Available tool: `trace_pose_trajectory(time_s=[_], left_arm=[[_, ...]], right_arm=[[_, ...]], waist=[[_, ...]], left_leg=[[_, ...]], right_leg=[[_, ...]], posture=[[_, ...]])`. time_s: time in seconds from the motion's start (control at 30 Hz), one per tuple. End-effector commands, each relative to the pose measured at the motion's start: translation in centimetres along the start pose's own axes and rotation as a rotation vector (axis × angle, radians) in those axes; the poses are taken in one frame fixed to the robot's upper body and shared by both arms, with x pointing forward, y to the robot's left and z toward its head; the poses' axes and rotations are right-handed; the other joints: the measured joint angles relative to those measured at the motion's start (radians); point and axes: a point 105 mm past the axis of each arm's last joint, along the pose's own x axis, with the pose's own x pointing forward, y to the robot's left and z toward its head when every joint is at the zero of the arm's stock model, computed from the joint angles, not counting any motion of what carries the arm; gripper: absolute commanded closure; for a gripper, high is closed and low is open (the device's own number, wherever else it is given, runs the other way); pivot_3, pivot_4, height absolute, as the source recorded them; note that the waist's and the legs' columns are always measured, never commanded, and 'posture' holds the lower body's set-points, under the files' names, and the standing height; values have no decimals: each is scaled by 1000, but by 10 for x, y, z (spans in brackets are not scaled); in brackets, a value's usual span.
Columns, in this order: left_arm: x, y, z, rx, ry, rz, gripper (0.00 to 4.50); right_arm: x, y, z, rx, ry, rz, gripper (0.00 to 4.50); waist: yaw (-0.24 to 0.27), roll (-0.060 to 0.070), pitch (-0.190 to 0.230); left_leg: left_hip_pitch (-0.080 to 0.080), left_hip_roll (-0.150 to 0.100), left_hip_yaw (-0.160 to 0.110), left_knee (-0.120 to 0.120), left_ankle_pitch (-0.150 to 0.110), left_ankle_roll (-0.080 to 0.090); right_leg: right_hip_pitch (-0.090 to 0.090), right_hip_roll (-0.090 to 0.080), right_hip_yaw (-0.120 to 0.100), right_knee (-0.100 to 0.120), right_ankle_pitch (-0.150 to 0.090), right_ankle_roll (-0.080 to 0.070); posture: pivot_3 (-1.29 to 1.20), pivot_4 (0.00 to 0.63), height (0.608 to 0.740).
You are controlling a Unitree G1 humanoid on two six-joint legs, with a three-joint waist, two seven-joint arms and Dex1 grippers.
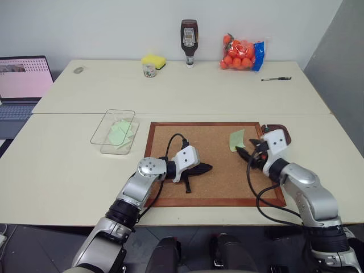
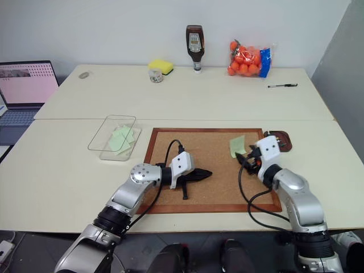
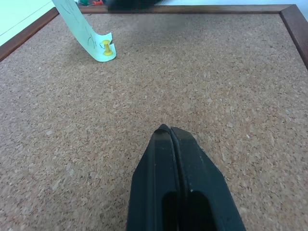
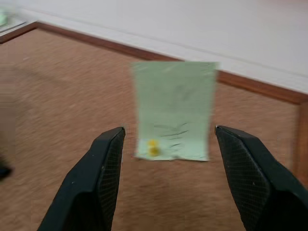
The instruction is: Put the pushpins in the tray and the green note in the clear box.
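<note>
On the cork board (image 1: 216,165), toward its far right corner, the green note (image 1: 237,140) is held by a single yellow pushpin (image 4: 153,147) through its lower edge, with the rest of the paper curling up off the cork. The right hand (image 1: 248,154) sits just beside the note, on the side nearer the board's right rail, with its two fingers spread wide and nothing between them; from the right wrist view the note and its pin lie squarely in the gap ahead. The step in hand looks like pulling this pin, since the note cannot go free until it is out. The next move calls for a fine approach: the fingers must narrow onto the small pin head rather than the paper, and lift it straight so the note does not tear. The tray (image 1: 281,133) lies just past the board's far right corner, close behind that hand, a short carry for the pin. The left hand (image 1: 202,168) rests near the middle of the board, its fingers pressed together and empty, well apart from the note. The clear box (image 1: 115,132) stands on the bench (image 1: 68,165) just off the board's far left corner, with pale green papers already lying in it, so the note will have to cross the whole board to reach it.
</note>
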Motion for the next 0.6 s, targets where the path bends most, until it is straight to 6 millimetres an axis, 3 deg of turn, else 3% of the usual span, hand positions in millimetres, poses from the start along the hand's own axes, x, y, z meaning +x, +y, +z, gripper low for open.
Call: trace_pose_trajectory(time_s=[0.03, 0.33, 0.6], left_arm=[[5, -17, -22, -33, 78, -65, 4500], [4, -16, -23, -29, 79, -63, 4500], [4, -16, -22, -30, 78, -62, 4500]], right_arm=[[5, 9, 10, -54, -28, 21, 1346], [15, -4, 0, -78, 7, -6, 1346], [19, -4, -3, -96, 15, 7, 2829]], waist=[[0, 0, 0], [1, 0, 0], [1, 0, 0]], left_leg=[[0, 0, 0, 0, 0, 0], [0, 0, 0, 0, 0, 0], [0, 0, 0, 0, 0, 0]], right_leg=[[0, 0, 0, 0, 0, 0], [0, 0, 0, 0, 0, 0], [0, 0, 0, 0, 0, 0]], posture=[[0, 150, 740], [0, 150, 740], [0, 150, 740]])
